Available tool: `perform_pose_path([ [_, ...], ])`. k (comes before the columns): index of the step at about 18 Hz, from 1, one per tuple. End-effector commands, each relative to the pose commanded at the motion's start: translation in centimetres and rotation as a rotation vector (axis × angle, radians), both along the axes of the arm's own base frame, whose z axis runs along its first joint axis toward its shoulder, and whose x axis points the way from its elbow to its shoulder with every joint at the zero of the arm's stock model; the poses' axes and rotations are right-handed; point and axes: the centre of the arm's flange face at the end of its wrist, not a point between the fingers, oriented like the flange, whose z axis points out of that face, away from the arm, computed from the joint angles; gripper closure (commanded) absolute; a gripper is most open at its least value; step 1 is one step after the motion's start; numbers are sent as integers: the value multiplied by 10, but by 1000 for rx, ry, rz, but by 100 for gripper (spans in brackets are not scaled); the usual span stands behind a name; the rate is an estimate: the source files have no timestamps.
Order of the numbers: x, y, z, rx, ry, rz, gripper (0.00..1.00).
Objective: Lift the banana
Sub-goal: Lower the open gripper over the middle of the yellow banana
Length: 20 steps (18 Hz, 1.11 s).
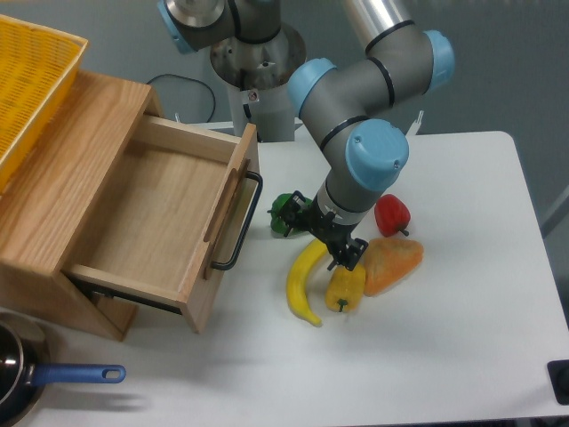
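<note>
the gripper (325,240) hangs well above the upper end of the banana (302,283), its two fingers spread wide enough to take the fruit's slim body, one finger on the side of the green pepper (284,214) and the other by the yellow pepper (345,286). nothing is between the fingers yet, so the grasp looks not yet made. the wrist is turned so the fingers seem to straddle the banana across its width rather than along it, which suits a long curved thing.

the banana lies flat on the white worktop (462,338), curving from near the gripper down to a tapered tip toward the front edge. its upper half is crowded: the yellow pepper lies just beside it on the right, not quite touching, with an orange wedge-shaped piece (391,262) against that, and a red pepper (392,214) behind. the green pepper sits just behind the gripper.

to the left, the open wooden drawer (160,222) with its dark handle (242,222) juts toward the banana, leaving a modest strip of bare worktop between. the lower half of the banana has open worktop on the left but the yellow pepper close on the right, and straight up looks the freest way out. a finger closing may nudge the yellow pepper.
</note>
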Motion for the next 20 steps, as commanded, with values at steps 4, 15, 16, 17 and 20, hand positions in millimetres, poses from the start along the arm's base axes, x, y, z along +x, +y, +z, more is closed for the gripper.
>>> perform_pose_path([
  [4, -5, 2, -8, 3, 6, 0, 0],
  [15, -11, 9, -43, -9, -13, -42, 0],
  [16, -9, 9, -48, -13, -20, -45, 0],
  [17, -9, 9, -52, -18, -28, -47, 0],
  [20, -4, 11, -58, -25, -38, -53, 0],
])
